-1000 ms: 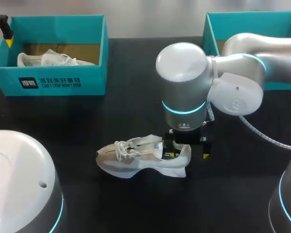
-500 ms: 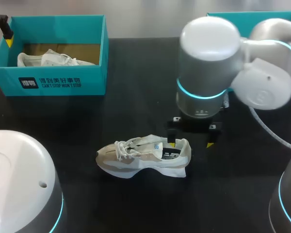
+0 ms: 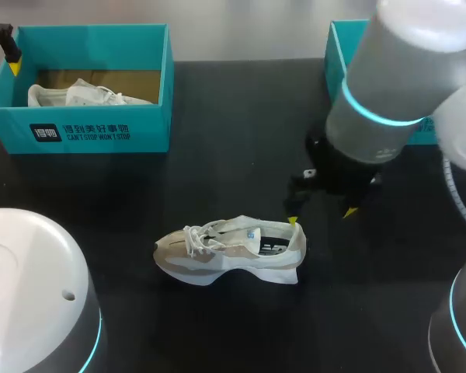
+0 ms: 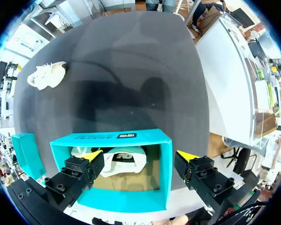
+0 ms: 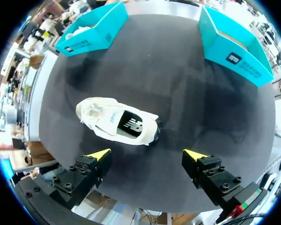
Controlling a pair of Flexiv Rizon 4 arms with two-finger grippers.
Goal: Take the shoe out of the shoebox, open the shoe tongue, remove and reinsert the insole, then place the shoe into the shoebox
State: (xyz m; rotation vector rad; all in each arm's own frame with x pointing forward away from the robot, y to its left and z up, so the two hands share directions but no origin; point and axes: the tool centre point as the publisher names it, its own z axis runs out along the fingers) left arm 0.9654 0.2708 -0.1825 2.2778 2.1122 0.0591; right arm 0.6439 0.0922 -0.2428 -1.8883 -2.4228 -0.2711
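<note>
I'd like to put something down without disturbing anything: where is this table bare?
The dark table is bare between the left shoebox and the right shoebox, and again in front of the shoe toward the near edge. It is crowded at the shoe's heel, where the right gripper hangs open.

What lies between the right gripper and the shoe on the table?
Nothing; the right wrist view shows only bare table between right gripper and shoe.
</note>
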